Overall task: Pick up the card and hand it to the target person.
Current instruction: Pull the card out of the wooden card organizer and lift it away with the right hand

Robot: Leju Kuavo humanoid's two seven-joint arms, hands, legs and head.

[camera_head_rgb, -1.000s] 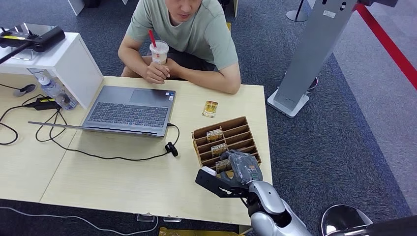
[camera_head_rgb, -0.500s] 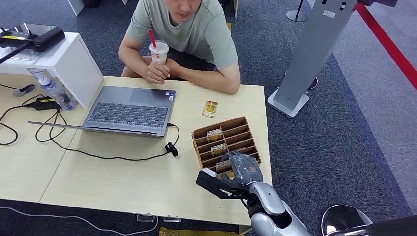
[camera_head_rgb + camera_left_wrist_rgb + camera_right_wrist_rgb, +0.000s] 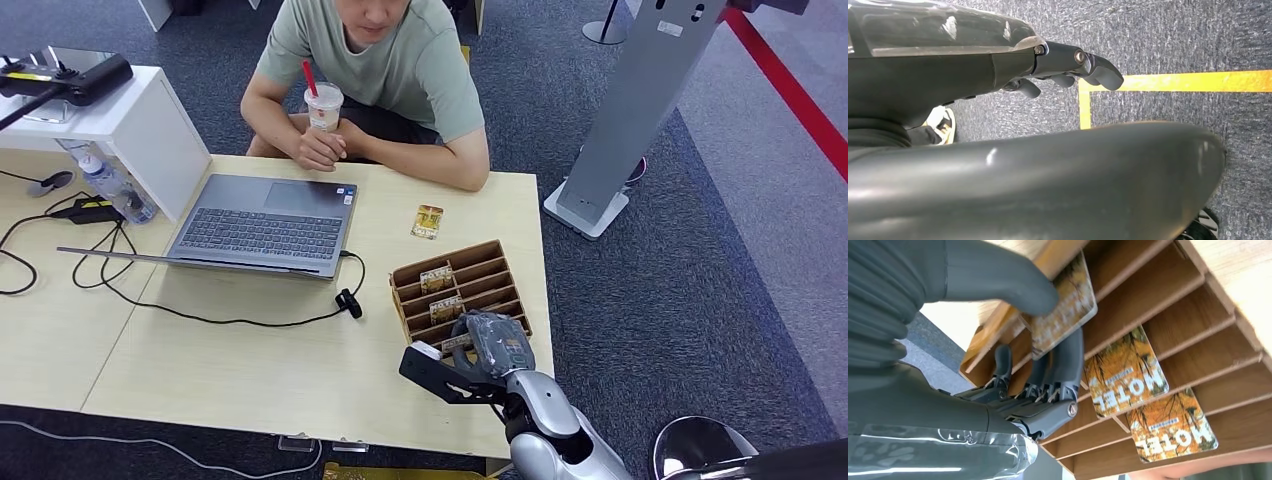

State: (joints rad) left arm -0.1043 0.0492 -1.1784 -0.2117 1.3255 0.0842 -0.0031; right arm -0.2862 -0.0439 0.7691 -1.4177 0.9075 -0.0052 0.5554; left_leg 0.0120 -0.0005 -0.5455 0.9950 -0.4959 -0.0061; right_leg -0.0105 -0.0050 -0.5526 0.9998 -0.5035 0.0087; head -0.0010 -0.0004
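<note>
Right hand (image 3: 1013, 365) has settled over the wooden card rack (image 3: 470, 275), now pinching the nearest hotel card (image 3: 1063, 310), ready to lift

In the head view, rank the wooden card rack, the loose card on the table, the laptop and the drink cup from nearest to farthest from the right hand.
1. Wooden card rack, under the right hand.
2. Loose card, beyond the rack.
3. Laptop, left of the rack.
4. Drink cup, held by the person at the far edge.
</note>
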